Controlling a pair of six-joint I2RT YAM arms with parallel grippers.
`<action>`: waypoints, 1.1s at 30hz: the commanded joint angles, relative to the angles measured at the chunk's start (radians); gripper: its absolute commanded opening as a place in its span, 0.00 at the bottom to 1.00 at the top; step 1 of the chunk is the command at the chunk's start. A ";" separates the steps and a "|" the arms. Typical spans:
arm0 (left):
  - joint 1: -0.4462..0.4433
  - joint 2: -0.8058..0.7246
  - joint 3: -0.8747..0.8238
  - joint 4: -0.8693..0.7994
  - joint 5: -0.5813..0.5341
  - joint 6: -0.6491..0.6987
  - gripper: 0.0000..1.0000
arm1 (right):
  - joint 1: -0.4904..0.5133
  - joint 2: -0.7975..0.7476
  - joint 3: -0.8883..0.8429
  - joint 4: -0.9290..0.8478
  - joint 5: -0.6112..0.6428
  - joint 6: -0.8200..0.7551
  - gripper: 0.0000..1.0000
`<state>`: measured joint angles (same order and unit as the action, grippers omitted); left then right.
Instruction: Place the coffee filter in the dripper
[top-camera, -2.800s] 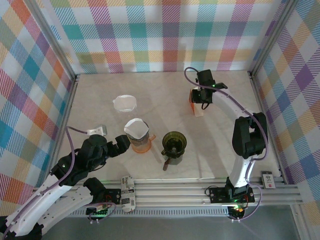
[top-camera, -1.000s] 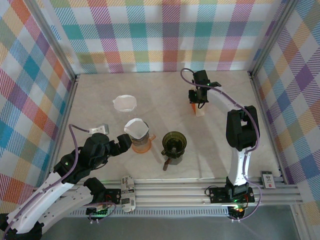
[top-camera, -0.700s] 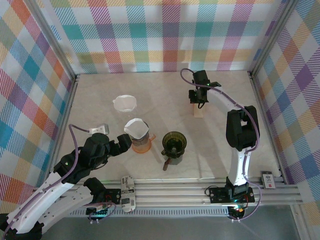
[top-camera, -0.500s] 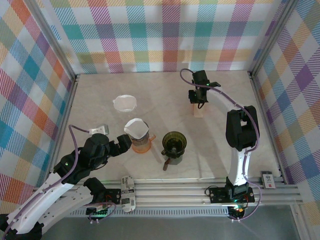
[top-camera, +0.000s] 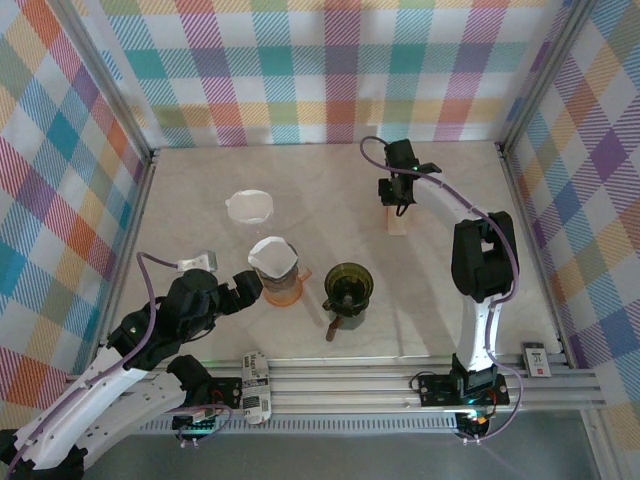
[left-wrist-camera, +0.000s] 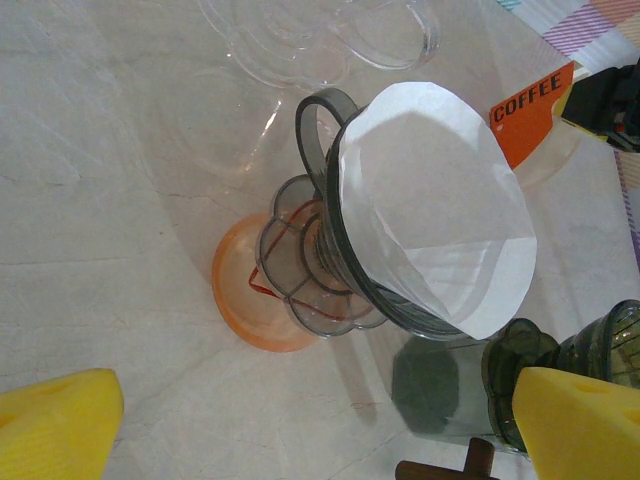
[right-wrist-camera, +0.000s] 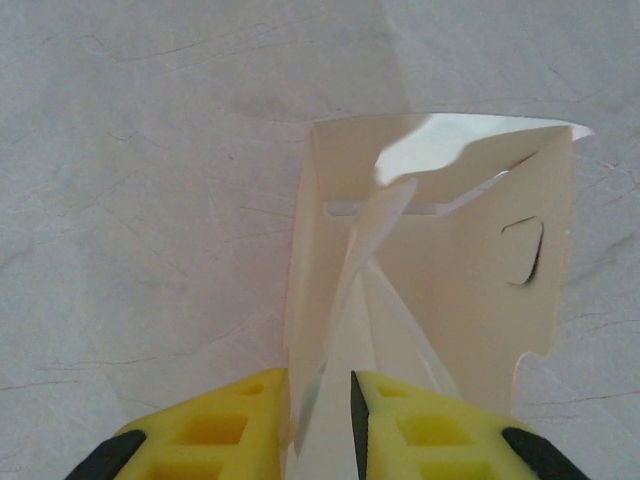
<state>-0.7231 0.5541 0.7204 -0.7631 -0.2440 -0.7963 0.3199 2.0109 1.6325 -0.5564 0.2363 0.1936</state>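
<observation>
The grey dripper (left-wrist-camera: 320, 290) stands on an orange base (top-camera: 282, 292) with a white paper filter (left-wrist-camera: 430, 200) seated in its cone (top-camera: 272, 258). My left gripper (left-wrist-camera: 320, 430) hangs open just in front of it, with nothing between its yellow fingers. At the back right, my right gripper (top-camera: 400, 197) reaches into the open coffee filter box (right-wrist-camera: 450, 260). Its jaws stand a narrow gap apart (right-wrist-camera: 320, 420), with the edge of a white filter sheet (right-wrist-camera: 375, 250) lying between them, not pinched.
A clear glass vessel (top-camera: 249, 207) sits behind the dripper. To the right of the dripper stands a dark green cup-like piece (top-camera: 348, 284) with a wooden handle (top-camera: 332, 325). The box (top-camera: 396, 217) lies near the back wall. Frame rails edge the table.
My right gripper has pushed further into the box, whose orange face no longer shows from above. The left arm and the dripper have stayed put.
</observation>
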 joint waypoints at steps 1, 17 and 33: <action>0.011 -0.010 -0.006 0.005 0.006 -0.004 1.00 | 0.004 -0.031 0.028 -0.017 0.029 0.006 0.24; 0.012 -0.014 -0.004 0.002 0.008 -0.006 1.00 | 0.009 -0.088 -0.005 0.004 0.011 -0.011 0.00; 0.011 -0.013 0.043 -0.021 0.007 0.017 1.00 | 0.073 -0.590 -0.290 -0.077 -0.081 0.054 0.00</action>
<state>-0.7231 0.5484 0.7235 -0.7647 -0.2436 -0.7956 0.3748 1.5196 1.3903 -0.5850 0.2062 0.2131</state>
